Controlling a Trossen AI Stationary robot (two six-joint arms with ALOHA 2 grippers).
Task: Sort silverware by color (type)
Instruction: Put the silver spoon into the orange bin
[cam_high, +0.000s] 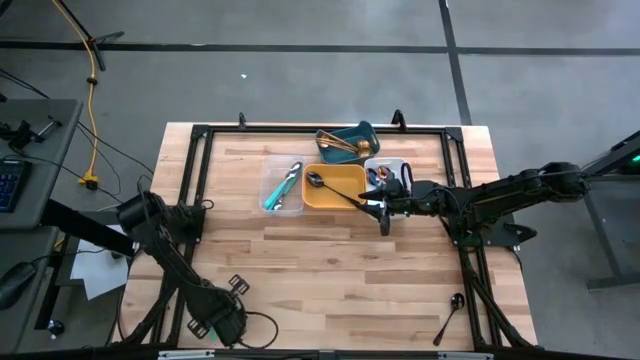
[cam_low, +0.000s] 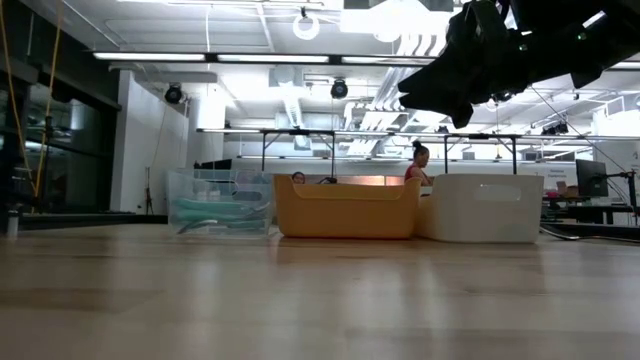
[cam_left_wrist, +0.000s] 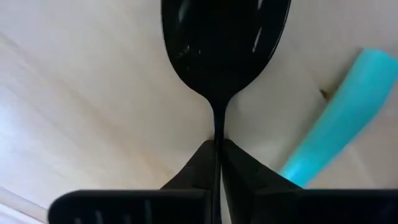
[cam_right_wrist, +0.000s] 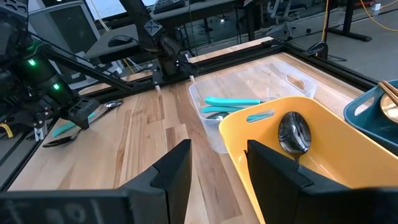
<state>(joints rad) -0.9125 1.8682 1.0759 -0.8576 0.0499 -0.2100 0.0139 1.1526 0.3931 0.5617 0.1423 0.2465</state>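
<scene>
My left gripper (cam_left_wrist: 217, 155) sits by the table's near left corner (cam_high: 236, 290) and is shut on a black spoon (cam_left_wrist: 224, 43). A teal-handled utensil (cam_left_wrist: 339, 134) lies on the wood just beside it. My right gripper (cam_right_wrist: 217, 168) is open and hovers at the near right corner of the yellow tray (cam_high: 385, 212), touching nothing. A black spoon (cam_right_wrist: 293, 134) lies inside that yellow tray (cam_high: 345, 178). The clear tray (cam_high: 283, 185) holds teal-handled pieces, and the dark teal tray (cam_high: 348, 140) holds gold ones. Another black spoon (cam_high: 450, 315) lies near the table's near right corner. My left gripper pinches the black spoon by its thin neck (cam_left_wrist: 217, 127), just below the bowl, between the two fingertips (cam_left_wrist: 242, 165). The fingers point down across the spoon, and its bowl sticks out past them over the wood. I cannot tell whether the spoon touches the table.
A white tray (cam_high: 392, 165) with dark and iridescent pieces stands to the right of the yellow one. The four trays cluster at the table's far middle. A black rail frame (cam_high: 200, 160) runs round the tabletop. Bare wood (cam_high: 330, 270) spans the middle and near part.
</scene>
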